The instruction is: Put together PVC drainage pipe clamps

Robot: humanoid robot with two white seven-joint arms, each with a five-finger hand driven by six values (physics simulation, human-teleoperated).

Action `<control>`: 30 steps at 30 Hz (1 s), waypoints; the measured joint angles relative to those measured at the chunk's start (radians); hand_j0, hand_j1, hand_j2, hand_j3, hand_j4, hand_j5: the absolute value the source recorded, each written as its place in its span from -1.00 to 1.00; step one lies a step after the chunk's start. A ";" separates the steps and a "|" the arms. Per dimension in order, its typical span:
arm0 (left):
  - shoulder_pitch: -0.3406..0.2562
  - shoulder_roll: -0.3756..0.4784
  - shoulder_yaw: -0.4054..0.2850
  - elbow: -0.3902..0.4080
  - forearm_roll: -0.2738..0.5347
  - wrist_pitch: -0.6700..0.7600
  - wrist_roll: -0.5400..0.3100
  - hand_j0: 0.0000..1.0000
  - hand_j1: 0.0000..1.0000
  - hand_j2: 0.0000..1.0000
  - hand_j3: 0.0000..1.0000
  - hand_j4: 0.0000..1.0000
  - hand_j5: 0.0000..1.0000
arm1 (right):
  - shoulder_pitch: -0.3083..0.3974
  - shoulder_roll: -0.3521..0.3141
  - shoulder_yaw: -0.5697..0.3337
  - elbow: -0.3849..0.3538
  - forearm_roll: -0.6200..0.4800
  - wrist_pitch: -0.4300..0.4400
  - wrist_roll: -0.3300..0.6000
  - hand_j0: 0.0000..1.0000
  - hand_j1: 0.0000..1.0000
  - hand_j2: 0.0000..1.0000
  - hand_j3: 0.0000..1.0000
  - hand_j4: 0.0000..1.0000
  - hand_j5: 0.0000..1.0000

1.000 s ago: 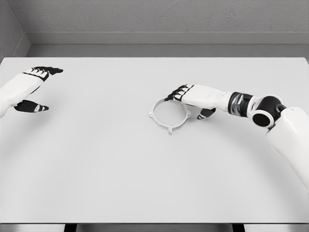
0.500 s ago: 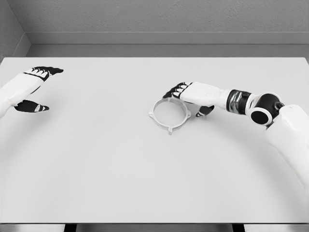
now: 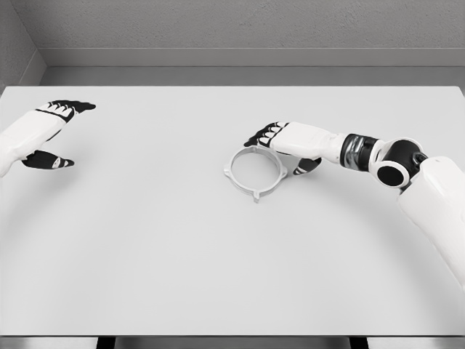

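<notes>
A pale grey ring-shaped pipe clamp (image 3: 255,173) with small lugs lies flat near the middle of the white table (image 3: 218,262). My right hand (image 3: 280,149) reaches in from the right and hovers at the ring's far right edge, its dark fingertips (image 3: 259,137) over the rim and the thumb (image 3: 306,166) just right of the ring. Its fingers are relaxed and hold nothing. My left hand (image 3: 51,134) rests at the far left of the table, fingers spread, empty.
The table's back edge is separated from a grey wall (image 3: 232,29) by a strip of floor. The front edge runs along the bottom of the view.
My right hand has crept slightly up and to the left along the ring's far edge. The ring and the left hand have not moved.
</notes>
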 measured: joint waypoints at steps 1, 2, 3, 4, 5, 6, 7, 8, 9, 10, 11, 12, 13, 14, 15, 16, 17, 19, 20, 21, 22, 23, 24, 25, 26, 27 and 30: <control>0.000 0.000 0.000 0.000 0.000 0.000 0.000 1.00 1.00 1.00 1.00 1.00 1.00 | 0.000 0.000 0.000 -0.001 0.000 0.000 0.000 1.00 1.00 1.00 1.00 1.00 1.00; 0.000 0.000 0.000 0.000 0.000 0.000 0.000 1.00 1.00 1.00 1.00 1.00 1.00 | 0.000 0.003 0.000 -0.001 0.000 0.000 0.000 1.00 1.00 1.00 1.00 1.00 1.00; 0.000 0.000 0.000 0.000 0.000 0.000 0.000 1.00 1.00 1.00 1.00 1.00 1.00 | 0.000 0.006 0.000 -0.001 0.000 0.000 0.000 1.00 1.00 1.00 1.00 1.00 1.00; -0.002 0.000 0.000 0.001 0.000 0.000 0.000 1.00 1.00 1.00 1.00 1.00 1.00 | 0.000 0.009 0.000 -0.001 0.000 0.000 0.000 1.00 1.00 1.00 1.00 1.00 1.00; -0.002 0.000 0.000 0.001 0.000 0.000 0.000 1.00 1.00 1.00 1.00 1.00 1.00 | 0.000 0.011 0.000 -0.001 0.000 0.000 0.000 1.00 1.00 1.00 1.00 1.00 1.00; -0.002 -0.001 0.000 0.001 0.000 0.000 0.000 1.00 1.00 1.00 1.00 1.00 1.00 | 0.000 0.013 0.000 -0.002 0.000 0.000 0.000 1.00 1.00 1.00 1.00 1.00 1.00; -0.002 -0.001 -0.001 0.001 0.000 0.000 0.000 1.00 1.00 1.00 1.00 1.00 1.00 | 0.000 0.015 0.000 -0.002 0.000 0.000 0.000 1.00 1.00 1.00 1.00 1.00 1.00; -0.002 -0.002 -0.001 0.001 0.000 0.000 0.000 1.00 1.00 1.00 1.00 1.00 1.00 | 0.000 0.016 0.000 -0.002 0.000 0.000 0.000 1.00 1.00 1.00 1.00 1.00 1.00; -0.002 -0.002 -0.001 0.001 0.000 0.000 0.000 1.00 1.00 1.00 1.00 1.00 1.00 | 0.000 0.017 0.000 -0.002 0.000 0.000 0.000 1.00 1.00 1.00 1.00 1.00 1.00; -0.002 -0.002 -0.001 0.001 0.000 0.000 0.000 1.00 1.00 1.00 1.00 1.00 1.00 | 0.002 0.017 0.000 -0.002 0.000 0.000 0.000 1.00 1.00 1.00 1.00 1.00 1.00; -0.002 -0.003 -0.001 0.001 0.000 0.000 0.000 1.00 1.00 1.00 1.00 1.00 1.00 | 0.002 0.018 0.000 -0.002 0.000 0.000 0.000 1.00 1.00 1.00 1.00 1.00 1.00; 0.000 -0.003 -0.001 0.001 0.000 0.000 0.000 1.00 1.00 1.00 1.00 1.00 1.00 | 0.002 0.019 0.000 -0.002 0.000 0.000 0.000 1.00 1.00 1.00 1.00 1.00 1.00; -0.002 -0.003 -0.001 0.000 0.000 0.000 0.000 1.00 1.00 1.00 1.00 1.00 1.00 | 0.002 0.019 0.000 -0.002 0.000 0.000 0.000 1.00 1.00 1.00 1.00 1.00 1.00; -0.002 -0.003 -0.001 0.000 0.000 0.000 0.000 1.00 1.00 1.00 1.00 1.00 1.00 | 0.002 0.020 0.000 -0.002 0.000 0.000 0.000 1.00 1.00 1.00 1.00 1.00 1.00; -0.002 -0.003 -0.001 0.000 0.000 0.000 0.000 1.00 1.00 1.00 1.00 1.00 1.00 | 0.002 0.020 0.001 -0.002 0.000 0.000 0.000 1.00 1.00 1.00 1.00 1.00 1.00; -0.002 -0.003 -0.001 0.000 0.000 0.000 0.000 1.00 1.00 1.00 1.00 1.00 1.00 | 0.002 0.020 0.001 -0.002 0.000 0.000 0.000 1.00 1.00 1.00 1.00 1.00 1.00; 0.000 -0.003 -0.001 -0.001 0.000 0.000 0.000 1.00 1.00 1.00 1.00 1.00 1.00 | 0.002 0.020 0.001 -0.002 -0.001 0.000 0.000 1.00 1.00 1.00 1.00 1.00 1.00; -0.002 -0.003 -0.001 -0.001 0.000 0.000 0.000 1.00 1.00 1.00 1.00 1.00 1.00 | 0.002 0.021 0.001 -0.003 -0.001 0.000 0.000 1.00 1.00 1.00 1.00 1.00 1.00; -0.002 -0.003 -0.001 -0.001 0.000 0.000 0.000 1.00 1.00 1.00 1.00 1.00 1.00 | 0.002 0.023 0.001 -0.003 -0.001 0.000 0.000 1.00 1.00 1.00 1.00 1.00 1.00; 0.000 -0.003 -0.001 -0.001 0.000 0.000 0.000 1.00 1.00 1.00 1.00 1.00 1.00 | 0.002 0.024 0.001 -0.003 -0.001 0.000 0.000 1.00 1.00 1.00 1.00 1.00 1.00; -0.002 -0.003 -0.001 -0.001 0.000 0.000 0.000 1.00 1.00 1.00 1.00 1.00 1.00 | 0.002 0.025 0.001 -0.003 -0.001 0.000 0.000 1.00 1.00 1.00 1.00 1.00 1.00; -0.002 -0.003 -0.001 -0.001 0.000 0.000 0.000 1.00 1.00 1.00 1.00 1.00 1.00 | 0.002 0.026 0.001 -0.003 -0.001 0.000 0.000 1.00 1.00 1.00 1.00 1.00 1.00; -0.002 -0.003 -0.001 -0.002 0.000 0.000 0.000 1.00 1.00 1.00 1.00 1.00 1.00 | 0.002 0.027 0.001 -0.003 -0.001 0.000 0.000 1.00 1.00 1.00 1.00 1.00 1.00; 0.000 -0.003 -0.001 -0.002 0.000 0.000 0.000 1.00 1.00 1.00 1.00 1.00 1.00 | 0.002 0.028 0.001 -0.003 -0.001 0.000 0.000 1.00 1.00 1.00 1.00 1.00 1.00; -0.002 -0.003 -0.001 -0.002 0.000 0.000 0.000 1.00 1.00 1.00 1.00 1.00 1.00 | 0.002 0.029 0.000 -0.003 -0.001 0.000 -0.001 1.00 1.00 1.00 1.00 1.00 1.00; 0.000 -0.003 -0.001 -0.002 0.000 0.000 0.000 1.00 1.00 1.00 1.00 1.00 1.00 | 0.002 0.029 0.001 -0.003 -0.002 0.000 -0.001 1.00 1.00 1.00 1.00 1.00 1.00; -0.002 -0.003 -0.001 -0.002 0.000 0.000 0.000 1.00 1.00 1.00 1.00 1.00 1.00 | 0.002 0.030 0.001 -0.003 -0.003 -0.001 0.000 1.00 1.00 1.00 1.00 1.00 1.00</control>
